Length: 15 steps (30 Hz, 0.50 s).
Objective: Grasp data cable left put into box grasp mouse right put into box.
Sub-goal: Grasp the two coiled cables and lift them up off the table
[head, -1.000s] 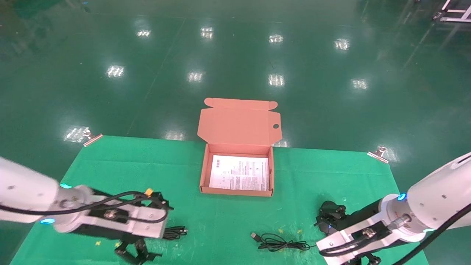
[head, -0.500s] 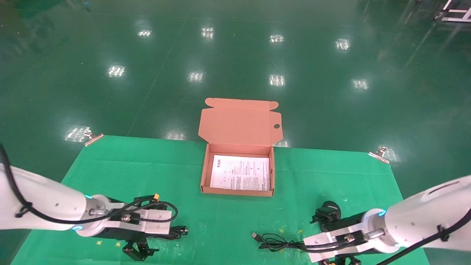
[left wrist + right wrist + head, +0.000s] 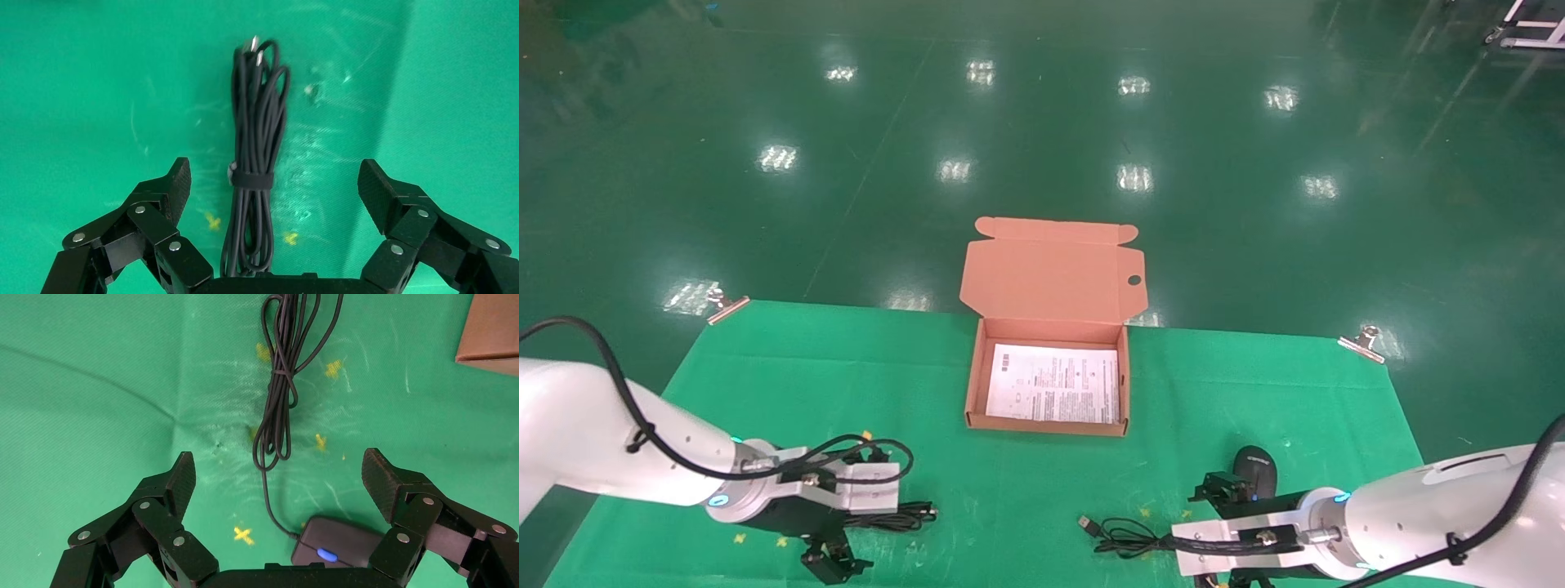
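Note:
The data cable, a tied black bundle, lies on the green cloth at the near left. My left gripper hangs low over its near end, open, with the bundle running out between the fingers and touching neither. The black mouse, its wheel lit blue, rests at the near right, and its cord trails left. My right gripper is open just above the mouse, holding nothing. The open orange box stands mid-table with a white sheet inside.
The box lid stands up at the back. Metal clips pin the cloth at the far corners. Small yellow marks dot the cloth near both grippers. The cloth ends close behind both arms.
Both arms have dropped lower and drawn back toward the near edge. The mouse shows more fully beyond the right wrist. Cable, mouse and box have not moved.

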{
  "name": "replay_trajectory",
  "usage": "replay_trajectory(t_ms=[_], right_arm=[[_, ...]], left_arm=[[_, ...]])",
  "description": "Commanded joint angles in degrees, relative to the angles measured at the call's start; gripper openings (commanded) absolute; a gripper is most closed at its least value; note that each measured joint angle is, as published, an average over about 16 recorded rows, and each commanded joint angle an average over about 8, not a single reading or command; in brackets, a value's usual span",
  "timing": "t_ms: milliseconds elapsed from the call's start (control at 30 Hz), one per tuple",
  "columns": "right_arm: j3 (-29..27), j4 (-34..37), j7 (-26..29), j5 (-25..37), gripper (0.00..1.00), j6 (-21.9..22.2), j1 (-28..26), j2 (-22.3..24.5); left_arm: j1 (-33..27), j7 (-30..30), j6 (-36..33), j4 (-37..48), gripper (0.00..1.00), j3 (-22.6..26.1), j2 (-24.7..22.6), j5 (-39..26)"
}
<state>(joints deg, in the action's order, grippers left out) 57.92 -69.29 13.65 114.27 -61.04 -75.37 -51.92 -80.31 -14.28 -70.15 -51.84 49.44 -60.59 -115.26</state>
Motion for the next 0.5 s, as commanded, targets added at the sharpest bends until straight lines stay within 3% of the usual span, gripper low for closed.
replay_trajectory(t_ms=[33,200,233,467,500], right_arm=[[0.0,1.4,-0.7,-0.3,1.00,1.0,0.5,-0.5],[-0.2,4.9,-3.2,-1.6,0.99,2.7,0.9,-1.9],[-0.3,5.6,-3.8,-1.9,0.93,3.0,0.9,-2.2],[-0.5,8.4,-6.5,-3.5,0.08,4.0,1.2,-3.2],[-0.5,8.5,-6.6,-3.5,0.02,4.1,1.2,-3.2]], left_arm=[[-0.2,0.8,0.7,3.0,1.00,-0.2,-0.8,0.4],[-1.0,4.0,2.1,8.6,1.00,-0.2,-2.4,0.7],[-1.1,4.7,2.2,9.6,0.93,-0.2,-2.6,0.9],[-1.5,8.0,2.3,14.2,0.06,-0.1,-3.7,1.6],[-1.6,8.1,2.3,14.4,0.00,-0.1,-3.8,1.7]])
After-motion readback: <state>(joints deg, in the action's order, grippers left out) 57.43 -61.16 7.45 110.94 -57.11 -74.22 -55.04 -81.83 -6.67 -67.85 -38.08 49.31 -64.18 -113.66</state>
